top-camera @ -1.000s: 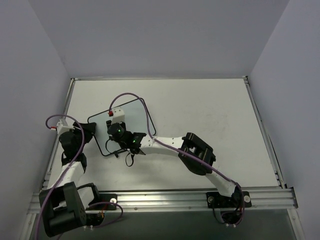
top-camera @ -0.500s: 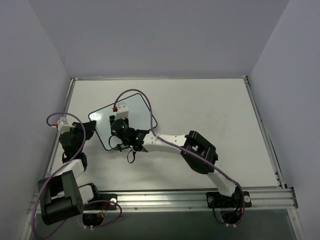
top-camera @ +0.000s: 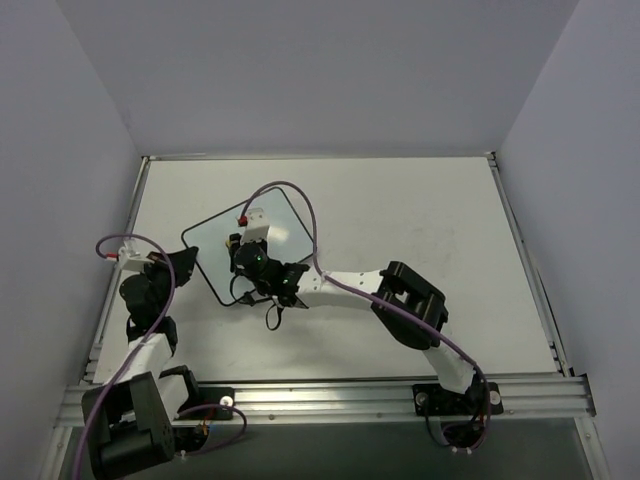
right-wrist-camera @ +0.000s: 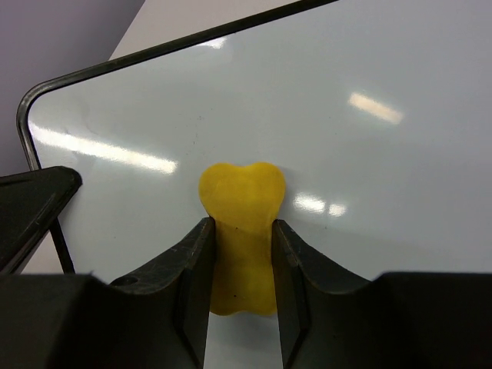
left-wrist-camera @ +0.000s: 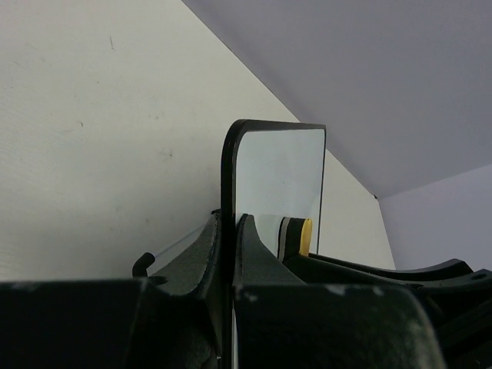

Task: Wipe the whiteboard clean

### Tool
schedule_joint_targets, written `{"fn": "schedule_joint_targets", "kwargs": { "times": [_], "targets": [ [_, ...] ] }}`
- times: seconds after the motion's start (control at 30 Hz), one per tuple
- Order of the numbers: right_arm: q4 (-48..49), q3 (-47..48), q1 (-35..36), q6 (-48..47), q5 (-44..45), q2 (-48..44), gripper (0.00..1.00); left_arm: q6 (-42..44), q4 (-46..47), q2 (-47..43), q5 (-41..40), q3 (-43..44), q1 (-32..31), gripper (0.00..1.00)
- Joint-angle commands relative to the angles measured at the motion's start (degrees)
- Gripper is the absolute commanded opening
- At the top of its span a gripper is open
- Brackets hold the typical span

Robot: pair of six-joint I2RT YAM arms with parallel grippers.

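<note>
The board (top-camera: 283, 235) is held up off the table (top-camera: 430, 220), turned at a slant, with far more bare table showing to the board's right than to its left. The left gripper (top-camera: 190, 265) is reaching in at the board's left edge. Its wrist view is looking along the board almost edge-on. Both fingers (left-wrist-camera: 198, 254) are pressing against the thin black rim from either side with no gap showing, so this gripper is closed tight on the board. That edge is lifted off the table.

The right gripper (right-wrist-camera: 242, 224) is hanging over the middle of the board, a little toward the board's left edge, and its arm is stretching away past the board's near right side. Its fingers (right-wrist-camera: 192, 265) are squeezing a yellow eraser (right-wrist-camera: 242, 188). They are pinching it at the waist, so its free end is bulging out into a heart shape. That end is pointing at the board's white face and appears to be touching it.

Around the eraser the board's face is showing plain white with bright streaks of reflected light. A rounded corner of the board is curving past to the eraser's left, and one dark finger of the left gripper is showing just beside it. A purple cable (top-camera: 295, 195) is arching over the board's far right corner
</note>
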Motion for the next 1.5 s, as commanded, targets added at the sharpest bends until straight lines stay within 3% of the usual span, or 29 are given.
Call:
{"fn": "schedule_joint_targets", "kwargs": {
  "times": [0.0, 0.33, 0.53, 0.73, 1.23, 1.47],
  "targets": [
    [-6.69, -3.27, -2.18, 0.90, -3.20, 1.49, 0.00, 4.69, -4.04, -5.21, 0.32, -1.29, -0.04, 0.02],
    [-13.28, 12.89, -0.60, -0.85, -5.58, 7.28, 0.00, 5.22, -9.58, -12.07, -0.12, -2.26, -0.74, 0.02],
    [-14.78, 16.95, 0.37, -0.33, -7.08, 9.22, 0.00, 5.57, -10.99, -13.83, -0.82, -2.26, -1.09, 0.02],
    [-11.88, 9.84, -1.73, 2.30, -7.43, 7.30, 0.00, 5.74, -10.99, -13.83, -0.91, -2.26, -1.18, 0.02],
    [-1.07, -19.60, -9.56, 8.81, -5.76, -1.75, 0.00, 6.18, -12.04, -14.63, -1.70, -2.09, -1.62, 0.02],
    [0.95, -24.10, -10.44, 10.48, -3.74, -2.90, 0.00, 6.27, -13.10, -15.33, -2.40, -2.00, -1.71, 0.02]
  ]
}}
